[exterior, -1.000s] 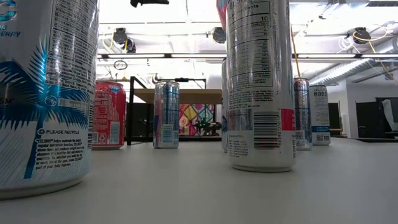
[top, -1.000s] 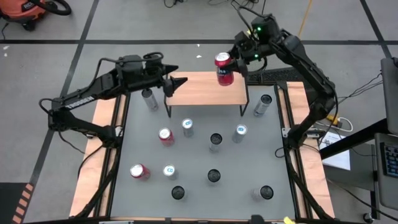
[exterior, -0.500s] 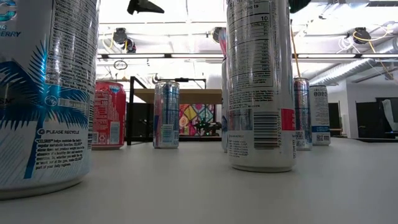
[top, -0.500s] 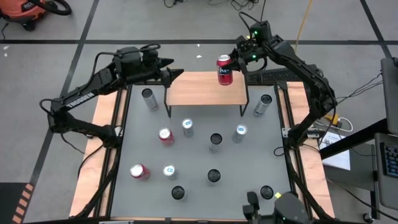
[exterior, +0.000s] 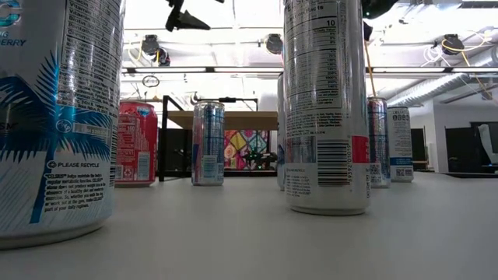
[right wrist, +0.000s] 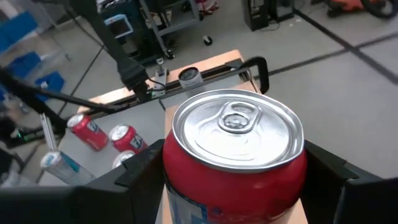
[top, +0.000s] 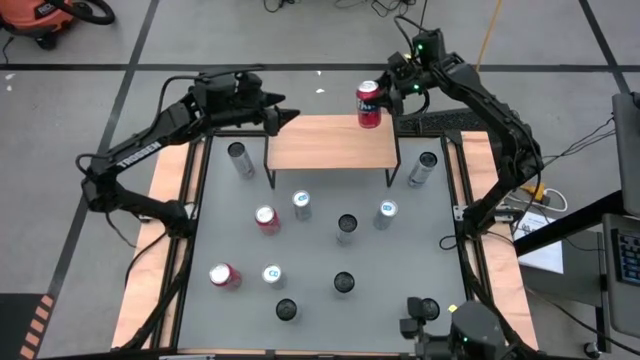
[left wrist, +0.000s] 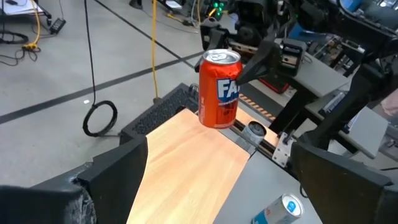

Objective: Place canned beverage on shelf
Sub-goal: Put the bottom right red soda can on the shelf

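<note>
The shelf (top: 328, 146), a light-brown wooden top on thin black legs, stands at the far middle of the table; it also shows in the left wrist view (left wrist: 186, 165). A red can (top: 369, 104) is held upright above the top's far right corner. My right gripper (top: 382, 97) is shut on the can, reaching in from the far right. My left gripper (top: 278, 115) is open and empty, hovering over the shelf's far left corner; its fingers (left wrist: 124, 168) frame the shelf top in its own view. My right gripper pinches the red can's upper wall (right wrist: 177, 186) between its two fingers, one on each side just below the rim. The fingers come slanting down from the table's far right. The can is upright, its base (left wrist: 217, 123) above the shelf's far right corner.
Several cans stand on the grey table in front of and beside the shelf: slim silver ones (top: 238, 157) (top: 424, 167) (top: 302, 204), red ones (top: 266, 218) (top: 224, 276). Two cans (exterior: 54, 117) (exterior: 325, 101) stand close before the low camera.
My right gripper has gone down and a little toward the far right with the red can, which was tilted and lifted and is now held upright above the shelf's corner. My left gripper has drawn back toward the far edge, staying open.
</note>
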Tool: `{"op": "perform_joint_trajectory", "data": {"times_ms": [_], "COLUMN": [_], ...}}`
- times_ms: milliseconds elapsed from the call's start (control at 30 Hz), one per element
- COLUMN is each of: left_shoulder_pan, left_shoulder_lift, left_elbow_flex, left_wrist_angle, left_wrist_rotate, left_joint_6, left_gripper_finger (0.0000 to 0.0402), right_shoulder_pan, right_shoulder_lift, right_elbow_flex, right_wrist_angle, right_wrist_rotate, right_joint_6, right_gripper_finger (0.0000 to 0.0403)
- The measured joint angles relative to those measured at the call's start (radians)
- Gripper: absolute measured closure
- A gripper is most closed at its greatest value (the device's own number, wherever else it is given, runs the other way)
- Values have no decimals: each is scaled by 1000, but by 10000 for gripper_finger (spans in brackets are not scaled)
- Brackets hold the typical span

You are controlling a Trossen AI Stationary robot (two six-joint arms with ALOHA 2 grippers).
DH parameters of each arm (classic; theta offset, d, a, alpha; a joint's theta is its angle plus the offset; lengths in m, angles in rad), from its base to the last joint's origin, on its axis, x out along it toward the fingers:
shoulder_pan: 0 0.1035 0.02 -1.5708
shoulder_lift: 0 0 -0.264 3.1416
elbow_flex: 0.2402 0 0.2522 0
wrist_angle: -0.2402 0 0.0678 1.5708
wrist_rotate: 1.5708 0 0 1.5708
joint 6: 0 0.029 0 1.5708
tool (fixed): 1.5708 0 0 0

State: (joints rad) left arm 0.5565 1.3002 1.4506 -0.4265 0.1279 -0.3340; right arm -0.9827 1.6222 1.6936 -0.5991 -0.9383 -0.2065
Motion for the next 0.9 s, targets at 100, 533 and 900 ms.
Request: {"op": "perform_joint_trajectory", "data": {"times_ms": [100, 533, 900], "left_shoulder_pan": [0, 7, 7], "left_shoulder_lift": [8, 12, 16], "left_elbow_flex": [0, 0, 0], "left_wrist_angle": [0, 77, 77], "left_wrist_rotate": [1, -6, -13], "left_joint_6": [0, 7, 5], "left_gripper_finger": [4, 4, 4], "right_shoulder_pan": [10, 138, 226], "right_shoulder_lift": [0, 54, 169], "right_elbow_flex": [0, 1, 1], "right_wrist_angle": [2, 389, 632], "right_wrist_rotate": [6, 75, 107], "right_joint_6": [-62, 38, 202], "right_gripper_finger": [149, 149, 149]}}
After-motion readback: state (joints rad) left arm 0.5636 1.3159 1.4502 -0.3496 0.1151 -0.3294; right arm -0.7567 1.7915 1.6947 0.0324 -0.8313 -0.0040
